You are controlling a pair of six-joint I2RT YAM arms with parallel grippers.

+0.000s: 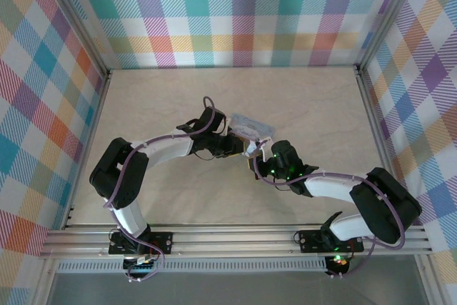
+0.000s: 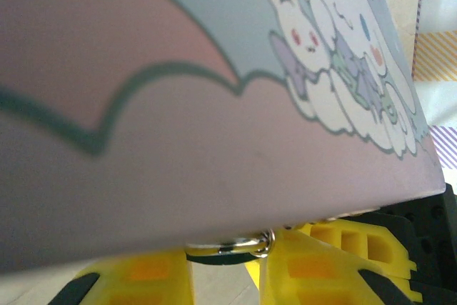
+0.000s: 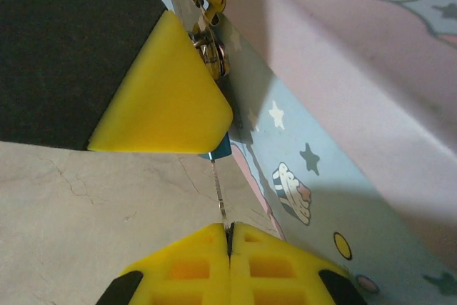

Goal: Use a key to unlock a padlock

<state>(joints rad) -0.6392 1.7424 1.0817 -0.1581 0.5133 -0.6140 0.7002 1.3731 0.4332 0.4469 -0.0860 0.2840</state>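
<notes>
So both arms meet around the middle of the pale marbled table [image 1: 157, 105], right at the near edge of the pale blue rectangular tin with the white cartoon bunny print [image 1: 251, 126]. The tin sits turned at an angle, its lid edge over the fingertips, and from the left wrist camera its lid looms big and blurry.

The tiny padlock with a dark blue body and silvery metal shackle [image 3: 218, 148] hangs at the tin's near edge, at the tin's metal hasp [image 3: 212, 55]. From the right wrist camera only a sliver of the blue body pokes out from under a yellow finger [image 3: 164, 98] of the left gripper [image 2: 228, 276]. From the left wrist camera you get just a bit of shiny metal loop [image 2: 232, 246] under the tin's edge, sitting between the two yellow fingers. Those fingers stand a little apart, and as far as I can make out they're pinched on the padlock, one pad pressed flat against its body.

The right gripper [image 3: 230, 248] comes in from the near right, its yellow fingertips squeezed together on a thin silvery metal key [image 3: 221, 201]. The blade runs straight up from the pads to the bottom of the padlock, tip touching the blue body. How deep it's seated I can't tell, since the finger covers that spot.
</notes>
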